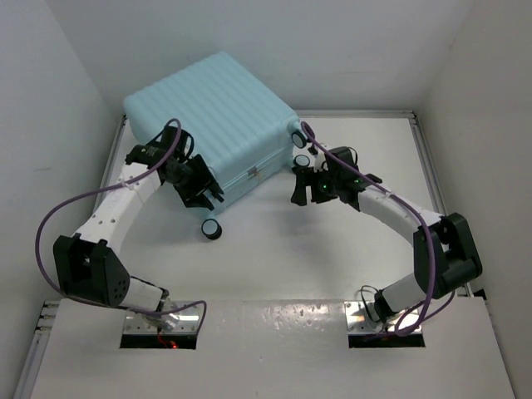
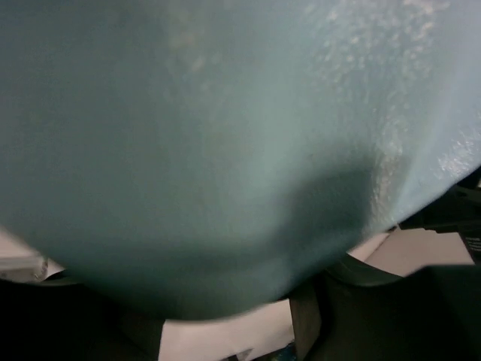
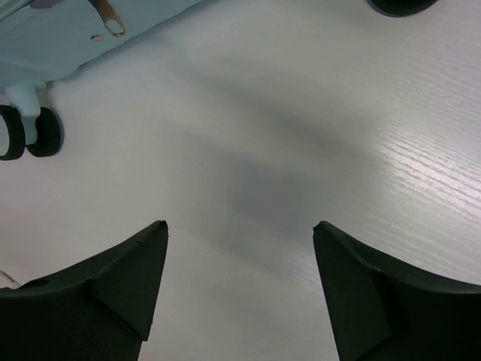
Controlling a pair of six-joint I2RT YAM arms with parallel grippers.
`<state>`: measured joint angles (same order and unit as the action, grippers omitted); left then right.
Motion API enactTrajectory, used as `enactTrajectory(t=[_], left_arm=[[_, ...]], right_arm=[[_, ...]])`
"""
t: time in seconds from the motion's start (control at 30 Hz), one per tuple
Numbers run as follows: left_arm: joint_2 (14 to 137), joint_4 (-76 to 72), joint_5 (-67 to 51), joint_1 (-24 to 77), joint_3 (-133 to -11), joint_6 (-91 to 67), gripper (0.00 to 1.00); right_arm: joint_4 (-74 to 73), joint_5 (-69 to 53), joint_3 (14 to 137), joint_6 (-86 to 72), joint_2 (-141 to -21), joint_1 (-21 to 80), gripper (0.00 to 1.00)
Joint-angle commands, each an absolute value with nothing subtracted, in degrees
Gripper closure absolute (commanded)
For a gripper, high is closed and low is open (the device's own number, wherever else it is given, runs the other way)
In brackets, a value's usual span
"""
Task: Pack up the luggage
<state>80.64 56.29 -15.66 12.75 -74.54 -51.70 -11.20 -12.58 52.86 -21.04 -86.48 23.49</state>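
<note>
The luggage (image 1: 216, 108) is a pale blue ribbed hard-shell suitcase lying shut and flat at the table's far left. My left gripper (image 1: 204, 193) is against its near edge. In the left wrist view the blurred shell (image 2: 225, 150) fills most of the frame, and the dark fingers (image 2: 353, 316) stand apart below it over white table, holding nothing that I can see. My right gripper (image 1: 303, 187) is open and empty above bare table (image 3: 248, 135), just right of the suitcase's near right corner (image 3: 60, 37). Its fingertips (image 3: 143, 263) are wide apart.
Black wheels stick out from the suitcase at its near left corner (image 1: 211, 229) and its right side (image 1: 302, 160). One wheel pair (image 3: 30, 133) and a zip pull (image 3: 111, 22) show in the right wrist view. White walls close the table on three sides.
</note>
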Motion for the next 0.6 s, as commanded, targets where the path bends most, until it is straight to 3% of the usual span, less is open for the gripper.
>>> enactTrajectory(t=[0.0, 0.03, 0.13, 0.17, 0.27, 0.33, 0.43, 0.57], left_arm=[[83.1, 47.9, -17.2, 14.8, -77.7, -51.5, 0.45], [83.9, 47.9, -17.2, 14.8, -78.2, -51.5, 0.48], [84.6, 48.5, -14.7, 14.8, -78.2, -50.4, 0.71], [84.6, 48.5, -13.1, 14.8, -78.8, -50.4, 0.84], [84.6, 49.0, -11.3, 14.8, -79.4, -49.2, 0.98], [84.0, 49.0, -11.3, 14.8, -79.4, -48.5, 1.0], [84.0, 47.7, -10.6, 14.8, -77.9, -47.4, 1.0], [82.9, 46.4, -11.2, 14.8, -75.2, -45.6, 1.0]], right_arm=[[-7.3, -14.5, 53.7, -21.9, -85.9, 23.6, 0.23], [-4.9, -14.7, 53.1, -21.6, -85.8, 23.6, 0.23], [6.1, -16.3, 48.4, -22.2, -84.1, 23.8, 0.2], [9.2, -17.2, 45.8, -22.0, -83.9, 23.7, 0.23], [24.4, -15.6, 41.4, -21.0, -84.7, 25.0, 0.36], [31.2, -13.7, 41.0, -18.2, -86.2, 26.4, 0.47], [41.2, -13.2, 41.0, -16.9, -90.8, 27.2, 0.53], [50.6, -16.3, 42.6, -19.5, -98.9, 27.7, 0.49]])
